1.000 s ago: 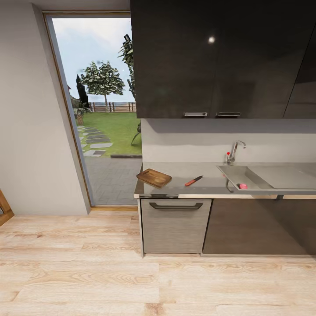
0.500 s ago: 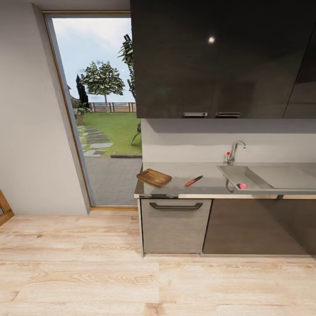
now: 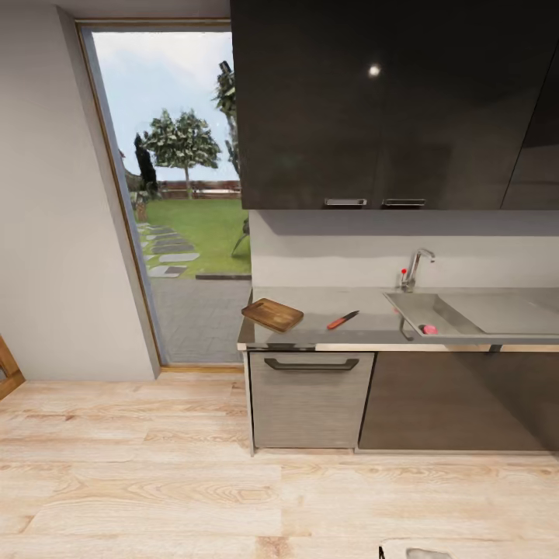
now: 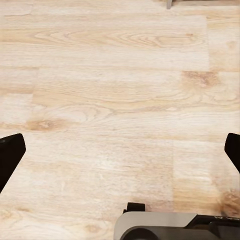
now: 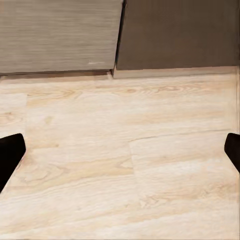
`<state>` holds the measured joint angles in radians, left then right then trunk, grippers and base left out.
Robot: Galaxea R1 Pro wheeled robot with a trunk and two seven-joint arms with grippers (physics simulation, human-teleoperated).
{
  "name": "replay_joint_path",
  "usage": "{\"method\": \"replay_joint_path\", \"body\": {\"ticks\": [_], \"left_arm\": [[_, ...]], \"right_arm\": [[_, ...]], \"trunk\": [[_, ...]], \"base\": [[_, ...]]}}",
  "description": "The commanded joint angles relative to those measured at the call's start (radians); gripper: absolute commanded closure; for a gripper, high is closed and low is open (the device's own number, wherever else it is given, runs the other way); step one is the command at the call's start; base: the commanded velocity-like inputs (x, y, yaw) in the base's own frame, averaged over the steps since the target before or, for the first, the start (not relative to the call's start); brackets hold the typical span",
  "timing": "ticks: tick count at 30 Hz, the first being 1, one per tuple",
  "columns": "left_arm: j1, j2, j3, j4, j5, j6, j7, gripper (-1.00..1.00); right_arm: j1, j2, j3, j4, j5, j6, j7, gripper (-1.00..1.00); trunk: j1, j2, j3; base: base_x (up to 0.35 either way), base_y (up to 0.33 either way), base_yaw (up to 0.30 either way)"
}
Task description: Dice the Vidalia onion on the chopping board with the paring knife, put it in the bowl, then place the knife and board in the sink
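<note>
At the far left of the head view stands a plain grey wall (image 3: 54, 194), and just right of it a tall glass door (image 3: 175, 202) looks out on grass, a tree and stepping stones. Pale wood floor (image 3: 155, 466) fills the lower half of the frame and lies open between the camera and the units. Right of centre, dark wall cabinets (image 3: 388, 101) hang over a grey countertop (image 3: 365, 307), with a handled grey drawer front (image 3: 310, 400) and a dark cabinet door (image 3: 458, 400) below it. On the counter's left end lies the chopping board (image 3: 272, 314), a brown wooden slab set askew with one corner near the front edge. Just right of it, apart from the board, lies the knife (image 3: 342, 320), red-handled with a dark blade pointing up and right. Further right is the sink (image 3: 435, 310), with a tap (image 3: 415, 268) behind it; a small pink-red thing (image 3: 429, 329) sits at the basin's front edge, too small to tell whether it is the onion. In the left wrist view the left gripper (image 4: 120, 155) hangs over bare floor, its two dark fingertips (image 4: 10, 152) spread wide apart with nothing between them. In the right wrist view the right gripper (image 5: 120, 152) is likewise spread and empty, its fingertips (image 5: 11, 150) at the frame's edges, over floor near the cabinet fronts.
</note>
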<state>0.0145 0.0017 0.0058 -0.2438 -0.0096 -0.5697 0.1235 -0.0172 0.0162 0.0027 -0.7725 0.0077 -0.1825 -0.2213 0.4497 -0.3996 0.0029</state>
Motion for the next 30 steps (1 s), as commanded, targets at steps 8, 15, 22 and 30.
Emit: {"method": "replay_joint_path", "body": {"ticks": [8,15,22,30], "left_arm": [[0.001,0.000,0.000,0.000,-0.001,-0.001,0.002,-1.00],[0.001,0.000,0.001,0.000,-0.001,0.000,0.002,-1.00],[0.001,0.000,0.000,0.000,-0.001,0.000,0.002,-1.00],[0.001,0.000,0.001,0.009,-0.001,0.001,0.002,-1.00]], "right_arm": [[0.000,-0.036,-0.004,-0.405,0.001,0.264,-0.016,-1.00],[0.000,-0.124,-0.007,-0.706,-0.002,0.500,-0.016,-1.00],[-0.048,-0.189,-0.016,-0.858,-0.006,0.646,-0.016,-1.00],[-0.318,-0.211,-0.016,-0.854,-0.009,0.868,-0.017,-1.00]], "trunk": [[0.000,0.000,0.000],[0.000,0.000,0.000],[0.000,0.000,0.000],[0.000,0.000,0.000]], "base": [[0.000,0.000,0.000],[0.000,0.000,0.000],[0.000,0.000,0.000],[0.000,0.000,0.000]]}}
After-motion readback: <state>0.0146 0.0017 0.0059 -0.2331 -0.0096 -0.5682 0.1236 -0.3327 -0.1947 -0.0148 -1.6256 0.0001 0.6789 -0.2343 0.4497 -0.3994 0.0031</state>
